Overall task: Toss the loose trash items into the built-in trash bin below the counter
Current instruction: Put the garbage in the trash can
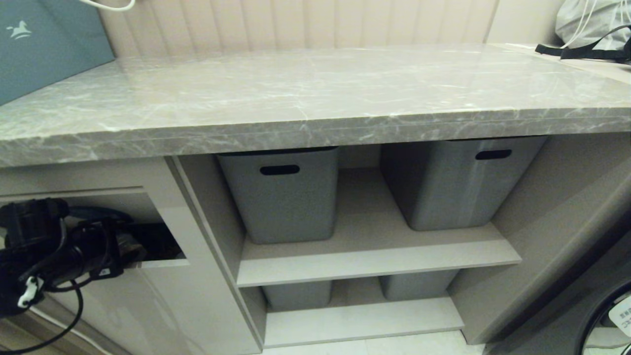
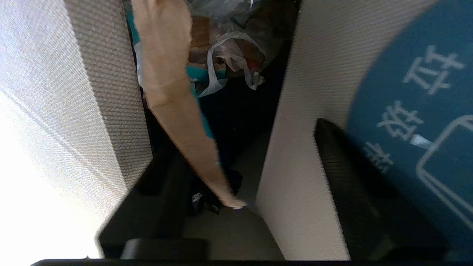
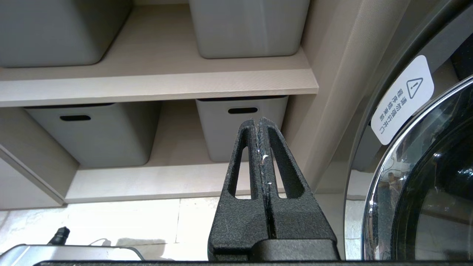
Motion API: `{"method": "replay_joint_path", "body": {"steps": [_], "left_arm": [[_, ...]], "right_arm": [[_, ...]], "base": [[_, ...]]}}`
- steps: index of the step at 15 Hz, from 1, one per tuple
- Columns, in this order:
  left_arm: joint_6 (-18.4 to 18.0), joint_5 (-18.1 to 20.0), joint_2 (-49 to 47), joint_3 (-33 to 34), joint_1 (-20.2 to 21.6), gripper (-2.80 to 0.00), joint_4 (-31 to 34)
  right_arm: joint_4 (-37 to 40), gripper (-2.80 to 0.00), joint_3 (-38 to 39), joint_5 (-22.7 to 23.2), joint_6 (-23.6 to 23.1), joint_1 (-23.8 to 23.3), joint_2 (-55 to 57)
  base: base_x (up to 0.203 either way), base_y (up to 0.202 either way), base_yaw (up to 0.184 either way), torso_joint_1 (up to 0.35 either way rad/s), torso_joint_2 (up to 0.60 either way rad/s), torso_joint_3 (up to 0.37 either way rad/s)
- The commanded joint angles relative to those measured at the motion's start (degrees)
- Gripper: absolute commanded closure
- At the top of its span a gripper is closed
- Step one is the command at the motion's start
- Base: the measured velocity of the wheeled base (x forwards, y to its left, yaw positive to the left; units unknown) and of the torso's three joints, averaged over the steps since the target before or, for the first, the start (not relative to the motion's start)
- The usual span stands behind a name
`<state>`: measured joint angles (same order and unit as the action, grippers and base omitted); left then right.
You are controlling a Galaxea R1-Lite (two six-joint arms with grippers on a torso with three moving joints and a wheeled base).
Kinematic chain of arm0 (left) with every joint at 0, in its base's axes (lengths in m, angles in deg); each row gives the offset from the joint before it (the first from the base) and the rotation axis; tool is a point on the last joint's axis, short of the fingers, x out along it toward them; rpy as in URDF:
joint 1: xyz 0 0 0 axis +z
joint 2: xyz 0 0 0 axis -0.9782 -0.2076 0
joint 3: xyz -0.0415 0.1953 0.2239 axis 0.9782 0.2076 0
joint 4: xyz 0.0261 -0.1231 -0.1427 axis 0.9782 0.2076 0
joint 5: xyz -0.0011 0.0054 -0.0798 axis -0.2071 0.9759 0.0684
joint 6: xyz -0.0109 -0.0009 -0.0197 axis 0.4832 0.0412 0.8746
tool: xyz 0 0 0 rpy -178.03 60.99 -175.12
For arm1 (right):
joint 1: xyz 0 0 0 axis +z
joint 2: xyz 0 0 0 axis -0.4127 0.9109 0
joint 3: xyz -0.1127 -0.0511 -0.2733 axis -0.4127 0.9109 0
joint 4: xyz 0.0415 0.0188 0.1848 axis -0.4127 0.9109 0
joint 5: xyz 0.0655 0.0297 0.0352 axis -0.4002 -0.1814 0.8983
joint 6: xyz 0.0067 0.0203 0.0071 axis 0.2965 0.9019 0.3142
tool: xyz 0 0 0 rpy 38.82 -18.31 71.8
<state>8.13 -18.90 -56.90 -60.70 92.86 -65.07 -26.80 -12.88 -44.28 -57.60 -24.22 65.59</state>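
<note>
Black left gripper inside beige built-in trash bin's flap opening under grey marble-patterned counter, fingers spread, tan kraft paper scrap loose between them, right gripper closed, empty.

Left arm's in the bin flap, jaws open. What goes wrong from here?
1. The tan scrap lies along one side of the left gripper, above the rubbish in the bin; it may cling and come back out on retreat.
2. The flap leans on the gripper's other side; pulling out may let it swing shut on the scrap.
3. A loose cable hangs under the wrist and might snag.
</note>
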Motion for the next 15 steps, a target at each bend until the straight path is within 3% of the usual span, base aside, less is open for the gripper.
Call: {"method": "replay_joint_path", "body": {"steps": [1,15], "left_arm": [[0.7,0.0,0.1,0.0,0.0,-2.8,-0.5],[2.2,-0.6,-0.2,-3.7,-1.2,-2.8,-2.9]], "right_arm": [[0.0,0.0,0.0,0.0,0.0,0.0,0.0],[0.0,0.0,0.0,0.0,0.0,0.0,0.0]], "base": [[0.0,0.0,0.0,0.0,0.0,0.0],[0.0,0.0,0.0,0.0,0.0,0.0]]}}
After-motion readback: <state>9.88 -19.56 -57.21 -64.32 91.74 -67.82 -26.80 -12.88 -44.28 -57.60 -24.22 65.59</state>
